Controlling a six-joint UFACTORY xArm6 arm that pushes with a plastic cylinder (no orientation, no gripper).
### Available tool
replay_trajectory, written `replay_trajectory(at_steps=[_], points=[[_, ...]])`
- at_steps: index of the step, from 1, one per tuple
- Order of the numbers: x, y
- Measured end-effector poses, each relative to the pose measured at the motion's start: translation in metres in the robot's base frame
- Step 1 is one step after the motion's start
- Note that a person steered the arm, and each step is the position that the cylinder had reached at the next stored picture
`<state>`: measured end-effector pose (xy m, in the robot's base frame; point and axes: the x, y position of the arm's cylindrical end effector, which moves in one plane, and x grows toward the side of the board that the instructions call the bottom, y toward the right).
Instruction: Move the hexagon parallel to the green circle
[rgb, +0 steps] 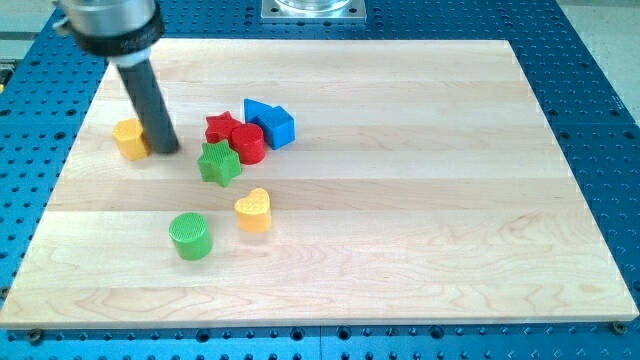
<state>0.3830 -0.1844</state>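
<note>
The yellow hexagon (129, 138) lies near the view's left edge of the wooden board. My tip (168, 151) is right beside the hexagon, on its right side, and seems to touch it. The green circle (190, 236) stands lower down, toward the view's bottom, to the right of the hexagon. The dark rod slants up from the tip to the view's top left.
A green star (219, 163) lies just right of my tip. A red star (222, 127), a red cylinder (247, 142), a blue cube (277, 127) and a blue triangle (256, 108) cluster above it. A yellow heart (254, 210) lies right of the green circle. The board (420, 200) rests on a blue perforated table.
</note>
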Motion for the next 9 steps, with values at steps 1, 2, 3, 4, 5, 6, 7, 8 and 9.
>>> replay_trajectory(at_steps=[1, 2, 3, 4, 5, 6, 7, 8, 9], points=[[-0.007, -0.051], [0.024, -0.036], [0.062, -0.007], [0.050, -0.011], [0.010, -0.032], [0.075, -0.060], [0.116, -0.025], [0.085, -0.004], [0.106, 0.035]])
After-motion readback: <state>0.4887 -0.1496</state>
